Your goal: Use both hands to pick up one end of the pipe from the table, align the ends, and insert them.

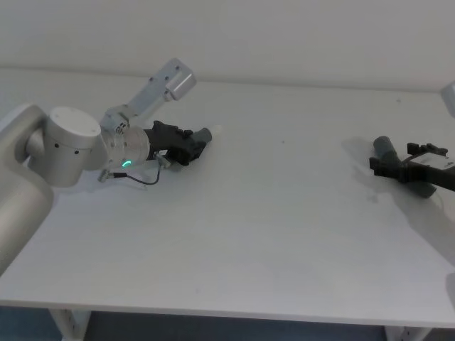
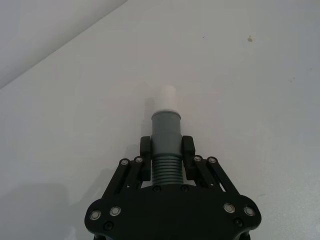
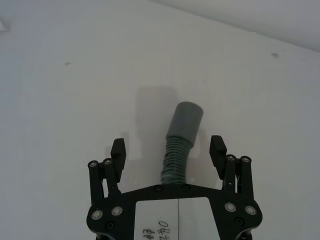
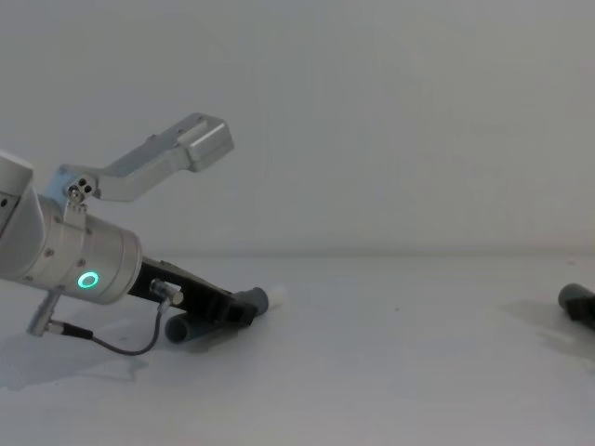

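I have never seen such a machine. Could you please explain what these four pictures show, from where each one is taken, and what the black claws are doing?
This is a robot with two arms, each ending in a black two-finger claw, called a gripper. One picture looks down from its head, one looks across from its chest, and two come from cameras on the wrists. On the white table lie two grey pipe pieces. The left gripper is closed on the left pipe piece, just behind its whitish tip. The right gripper is open, one finger on each side of the right pipe piece, not yet squeezing it. The two pieces lie far apart.
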Robot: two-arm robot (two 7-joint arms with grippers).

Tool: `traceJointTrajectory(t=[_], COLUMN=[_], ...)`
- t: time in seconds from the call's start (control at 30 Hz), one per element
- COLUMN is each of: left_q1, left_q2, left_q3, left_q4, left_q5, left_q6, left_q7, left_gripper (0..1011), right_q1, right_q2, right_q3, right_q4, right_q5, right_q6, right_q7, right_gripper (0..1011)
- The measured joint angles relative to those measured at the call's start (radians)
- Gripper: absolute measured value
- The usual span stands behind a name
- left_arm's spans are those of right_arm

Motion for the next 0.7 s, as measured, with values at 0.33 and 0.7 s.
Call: traceJointTrajectory(t=[0.33,0.7], left_q1=[0.0,0.0], left_q2=[0.0,0.0], left_q3=[0.0,0.0], left_q4=[0.0,0.0], left_q5=[0.0,0.0], left_q6=[0.0,0.0], left_q7=[0.0,0.0], left_gripper=[354,354], right_q1=[-0.004,-0.002], right_q2=[0.019,0.029], right_q3=[-0.021,-0.038], right_q4=[-0.013,-0.014], right_q5=[0.003,0.006], right_q6=[0.019,0.026], right_q7=[0.018,0.023], right_gripper=[1002,1002])
